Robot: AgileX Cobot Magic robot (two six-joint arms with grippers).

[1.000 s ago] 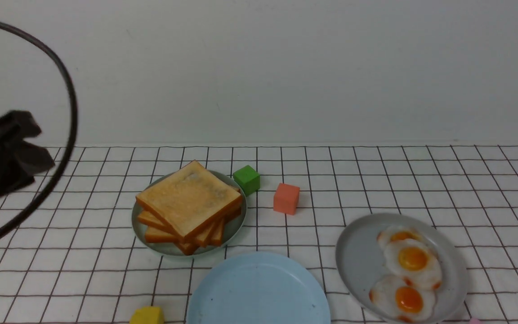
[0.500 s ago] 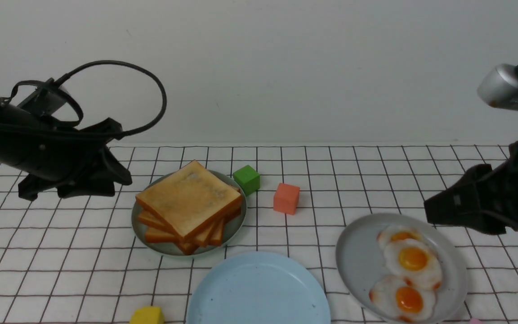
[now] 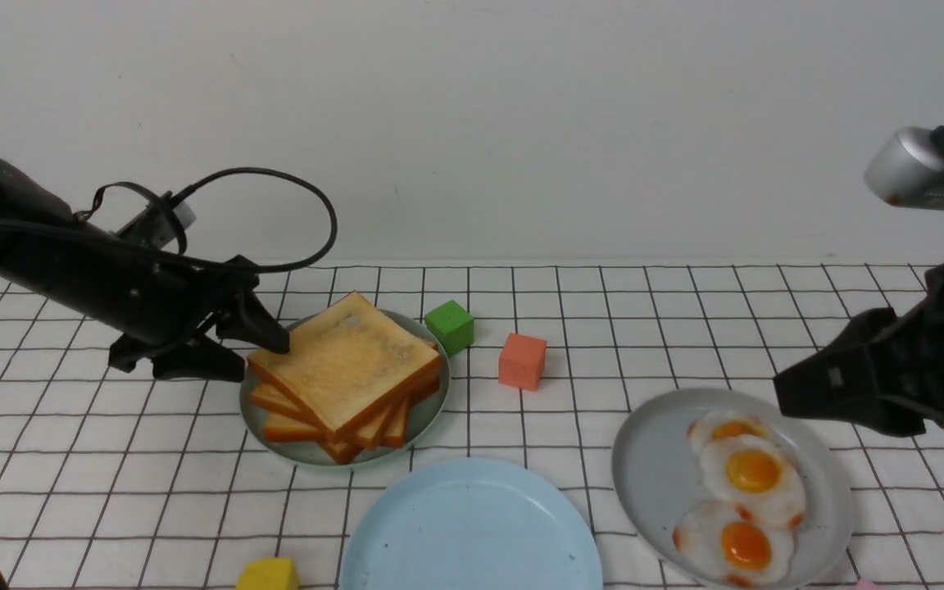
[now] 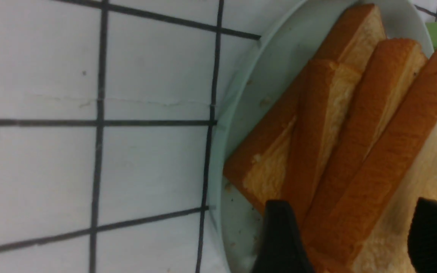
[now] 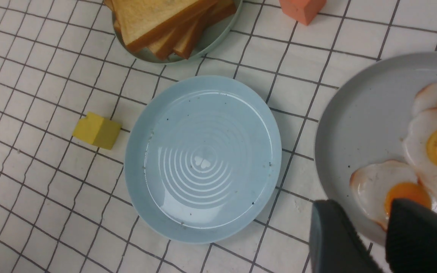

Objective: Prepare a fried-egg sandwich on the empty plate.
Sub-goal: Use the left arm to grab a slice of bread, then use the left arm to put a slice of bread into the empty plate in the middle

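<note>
The empty sky-blue plate (image 3: 472,533) sits at the front centre and also shows in the right wrist view (image 5: 203,159). No sandwich shows. A pile of toast slices (image 3: 345,369) lies on a pale green plate (image 3: 308,455). My left gripper (image 3: 255,354) is open at the pile's left corner. In the left wrist view (image 4: 355,235) its jaws straddle the top slice's edge (image 4: 385,151). Three fried eggs (image 3: 755,475) lie on a grey plate (image 3: 652,475). My right gripper (image 3: 779,393) hovers over that plate's right side, jaws part open and empty (image 5: 372,206).
A green cube (image 3: 449,326) and an orange cube (image 3: 521,360) stand behind the plates. A yellow cube (image 3: 269,575) lies at the front, left of the sky-blue plate. The checked cloth covers the table up to the back wall.
My left arm has swung in from the left and come down to the toast pile's left corner. My right arm came into view half a second ago and has barely moved since.
</note>
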